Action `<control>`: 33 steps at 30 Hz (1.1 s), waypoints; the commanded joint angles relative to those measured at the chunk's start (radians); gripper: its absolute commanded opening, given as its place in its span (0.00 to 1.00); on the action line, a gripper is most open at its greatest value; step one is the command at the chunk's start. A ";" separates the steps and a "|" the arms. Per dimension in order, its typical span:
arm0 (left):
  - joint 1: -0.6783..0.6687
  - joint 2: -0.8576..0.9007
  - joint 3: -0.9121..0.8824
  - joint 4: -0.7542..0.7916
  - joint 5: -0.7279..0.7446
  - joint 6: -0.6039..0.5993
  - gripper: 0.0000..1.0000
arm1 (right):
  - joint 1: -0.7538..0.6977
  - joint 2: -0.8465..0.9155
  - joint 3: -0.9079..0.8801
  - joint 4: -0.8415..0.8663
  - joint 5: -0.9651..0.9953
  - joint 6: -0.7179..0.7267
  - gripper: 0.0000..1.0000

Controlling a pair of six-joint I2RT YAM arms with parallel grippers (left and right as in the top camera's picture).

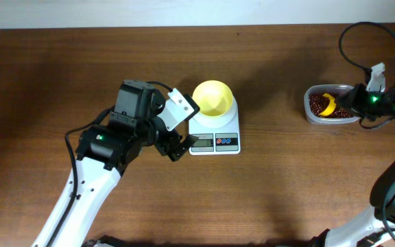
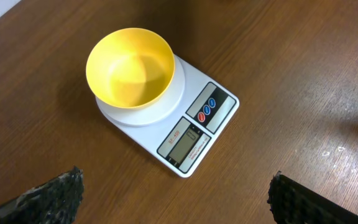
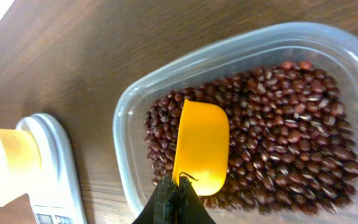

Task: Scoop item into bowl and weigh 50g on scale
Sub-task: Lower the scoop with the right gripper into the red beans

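Observation:
The pale yellow bowl (image 1: 212, 97) stands empty on the white scale (image 1: 214, 140), also seen in the left wrist view with the bowl (image 2: 130, 68) on the scale (image 2: 197, 134). My left gripper (image 1: 177, 145) is open and empty just left of the scale's display (image 2: 173, 196). The red-brown beans (image 3: 278, 124) fill a clear tub (image 1: 317, 118) at the right. My right gripper (image 3: 178, 196) is shut on the handle of a bright yellow scoop (image 3: 201, 146), whose empty bowl lies over the beans (image 1: 317, 103).
The bowl and scale (image 3: 48, 168) show at the left of the right wrist view. A black cable (image 1: 352, 41) loops above the tub. The wooden table (image 1: 286, 185) spreads around.

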 commanded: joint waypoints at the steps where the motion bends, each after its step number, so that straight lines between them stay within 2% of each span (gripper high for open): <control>1: 0.006 -0.004 -0.010 0.002 0.000 -0.012 0.99 | 0.002 0.069 -0.023 0.012 -0.075 0.024 0.04; 10: 0.006 -0.004 -0.010 0.002 0.000 -0.012 0.99 | -0.078 0.074 -0.023 -0.039 -0.118 0.019 0.04; 16: 0.006 -0.004 -0.010 0.002 0.000 -0.012 0.99 | -0.147 0.074 -0.023 -0.042 -0.294 -0.037 0.04; 33: 0.006 -0.004 -0.010 0.002 0.000 -0.012 0.99 | -0.245 0.074 -0.023 -0.051 -0.596 -0.094 0.04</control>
